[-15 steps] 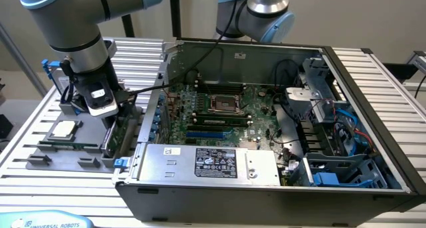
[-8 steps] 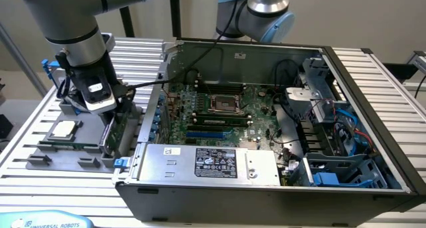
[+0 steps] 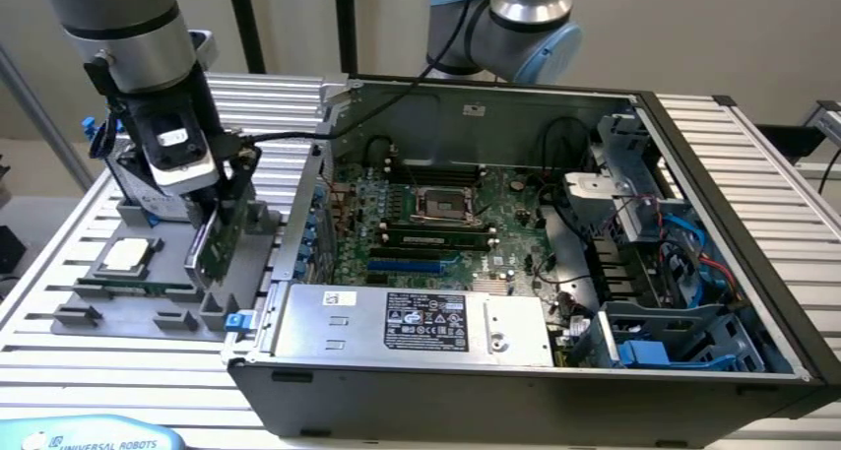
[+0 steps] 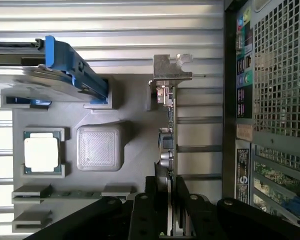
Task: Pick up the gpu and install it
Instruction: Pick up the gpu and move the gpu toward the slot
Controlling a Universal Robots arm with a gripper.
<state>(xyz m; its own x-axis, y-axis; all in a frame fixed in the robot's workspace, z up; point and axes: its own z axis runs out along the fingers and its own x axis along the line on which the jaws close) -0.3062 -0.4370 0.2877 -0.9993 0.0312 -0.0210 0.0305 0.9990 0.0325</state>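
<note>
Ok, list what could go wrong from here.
1. The gripper pinches the graphics card at the end away from its metal bracket, so the card may tilt or slip in the grip.
2. The computer case stands close beside the card, so the bracket could catch on its wall.

A plain beige wall (image 3: 710, 36) stands behind the ribbed silver table (image 3: 105, 366), with two black poles (image 3: 244, 27) between.
</note>
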